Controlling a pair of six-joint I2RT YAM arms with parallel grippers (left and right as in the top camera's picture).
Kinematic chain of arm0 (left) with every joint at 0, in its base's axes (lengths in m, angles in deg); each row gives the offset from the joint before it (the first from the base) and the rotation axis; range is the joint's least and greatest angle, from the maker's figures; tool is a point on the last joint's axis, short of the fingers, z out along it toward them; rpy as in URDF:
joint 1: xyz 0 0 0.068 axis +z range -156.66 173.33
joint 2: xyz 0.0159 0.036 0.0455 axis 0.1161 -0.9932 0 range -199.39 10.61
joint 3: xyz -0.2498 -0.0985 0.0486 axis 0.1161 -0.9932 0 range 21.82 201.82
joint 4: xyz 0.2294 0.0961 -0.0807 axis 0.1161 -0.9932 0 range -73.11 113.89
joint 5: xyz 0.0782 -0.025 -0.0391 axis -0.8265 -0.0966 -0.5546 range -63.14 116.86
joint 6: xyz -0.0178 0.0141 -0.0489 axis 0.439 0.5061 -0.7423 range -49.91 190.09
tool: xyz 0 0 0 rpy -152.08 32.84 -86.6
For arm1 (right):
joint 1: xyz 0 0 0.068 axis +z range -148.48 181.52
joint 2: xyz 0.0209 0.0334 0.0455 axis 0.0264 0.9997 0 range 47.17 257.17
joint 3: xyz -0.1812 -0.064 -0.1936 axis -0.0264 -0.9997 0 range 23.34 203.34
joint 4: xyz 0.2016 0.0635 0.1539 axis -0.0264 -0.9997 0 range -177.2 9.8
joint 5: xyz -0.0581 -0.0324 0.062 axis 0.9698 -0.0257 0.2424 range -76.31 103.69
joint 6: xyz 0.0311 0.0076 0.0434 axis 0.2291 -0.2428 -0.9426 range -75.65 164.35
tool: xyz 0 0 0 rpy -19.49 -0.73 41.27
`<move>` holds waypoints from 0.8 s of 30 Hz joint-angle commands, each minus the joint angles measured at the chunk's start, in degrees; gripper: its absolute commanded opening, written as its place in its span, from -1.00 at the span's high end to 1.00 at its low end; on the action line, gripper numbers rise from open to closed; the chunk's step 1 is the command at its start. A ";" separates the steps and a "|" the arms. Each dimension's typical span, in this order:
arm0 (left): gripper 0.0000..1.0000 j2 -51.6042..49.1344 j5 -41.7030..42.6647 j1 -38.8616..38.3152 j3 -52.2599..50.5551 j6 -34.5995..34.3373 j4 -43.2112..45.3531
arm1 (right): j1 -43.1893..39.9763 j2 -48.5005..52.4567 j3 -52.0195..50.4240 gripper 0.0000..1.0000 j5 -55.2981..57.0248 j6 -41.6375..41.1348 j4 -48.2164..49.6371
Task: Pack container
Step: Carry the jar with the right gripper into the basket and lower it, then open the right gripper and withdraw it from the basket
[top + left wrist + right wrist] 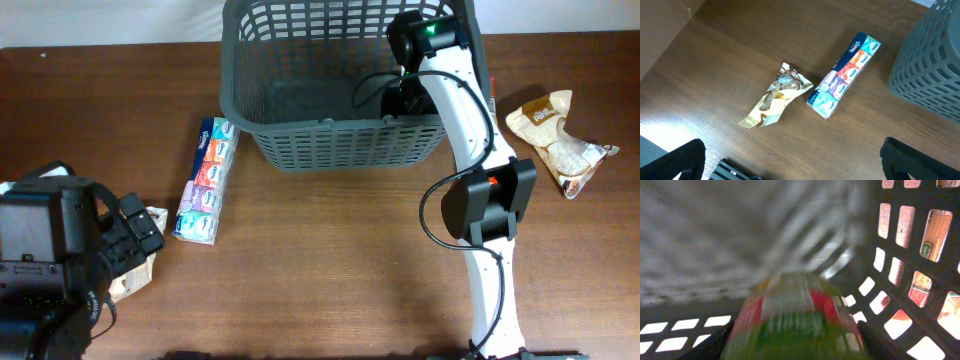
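Container [340, 145]: at the far centre of the table [330, 260], enclosing the right gripper [795, 347], which sits low in its right end.
Right gripper: letting go of a red-and-green packet [795, 305].
Left gripper [790, 172]: spread wide, well apart from the container.
Obscured: we find the packet blurred, its print unreadable.

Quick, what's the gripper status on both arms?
Left gripper: open, empty, above the table.
Right gripper: opening to release a red-and-green packet inside the basket; the view is blurred.
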 commanded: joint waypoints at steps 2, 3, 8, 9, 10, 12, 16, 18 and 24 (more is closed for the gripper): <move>-0.99 0.02 0.46 0.31 0.13 0.76 -0.02 | 0.20 0.00 0.11 -0.42 0.90 0.44 0.20; -0.99 0.02 0.44 0.31 0.13 0.76 -0.02 | 0.20 0.00 0.11 -0.49 0.90 0.44 0.20; -0.99 0.02 0.44 0.31 0.13 0.76 -0.02 | 0.20 0.00 0.11 -0.61 0.90 0.44 0.46; -0.99 0.02 0.44 0.31 0.13 0.76 -0.02 | 0.20 0.00 0.11 -0.66 0.90 0.44 0.52; -0.99 0.02 0.44 0.31 0.13 0.76 -0.02 | 0.17 0.00 0.11 -0.70 0.90 0.44 0.63; -0.99 0.02 0.44 0.31 0.13 0.76 -0.02 | 0.13 -0.02 0.20 -0.76 0.87 0.48 0.63; -0.99 0.02 0.42 0.31 0.13 0.76 -0.02 | 0.02 -0.20 2.58 -0.87 0.46 0.63 0.02; -0.99 0.02 0.42 0.31 0.13 0.76 -0.02 | 0.02 -0.63 4.90 -0.90 0.37 0.63 -0.28; -0.99 0.02 0.39 0.31 0.13 0.76 -0.02 | -0.24 -2.69 18.12 -0.98 0.39 0.66 -2.19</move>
